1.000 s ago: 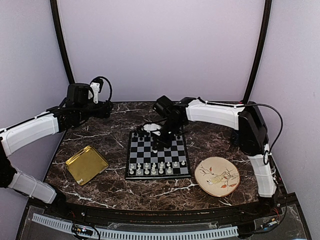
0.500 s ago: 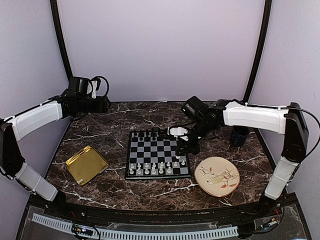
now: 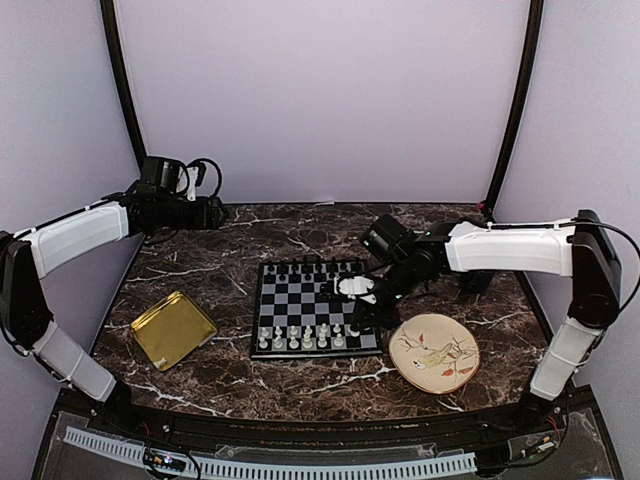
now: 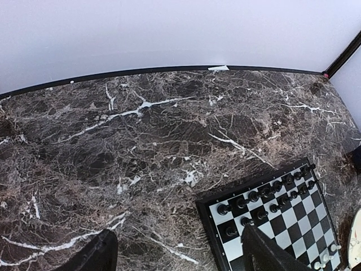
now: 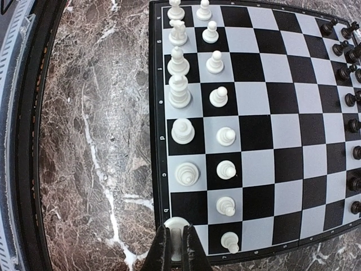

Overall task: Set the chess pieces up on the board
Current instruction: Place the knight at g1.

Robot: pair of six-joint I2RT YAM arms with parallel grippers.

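The board [image 3: 300, 292] lies mid-table, its near two rows lined with white chess pieces [image 3: 305, 338] and its far rows with black ones [image 3: 305, 265]. My right gripper [image 3: 358, 312] hangs over the board's near right corner. In the right wrist view it [image 5: 176, 248] is shut on a white piece [image 5: 176, 226] at the board's [image 5: 271, 113] corner edge, beside the standing white pieces [image 5: 179, 99]. My left gripper [image 3: 215, 212] is raised at the back left. Seen from the left wrist, it [image 4: 177, 254] is open and holds nothing, and the board's [image 4: 293, 220] far corner shows.
A square gold tray [image 3: 172, 328] sits left of the board. A decorated plate [image 3: 434, 352] lies right of it, close under my right arm. The marble table ends at a black rim along the back wall [image 4: 169, 70].
My right arm has swung from the board's far side out to the right and back down to the near right corner. The left gripper has barely shifted.
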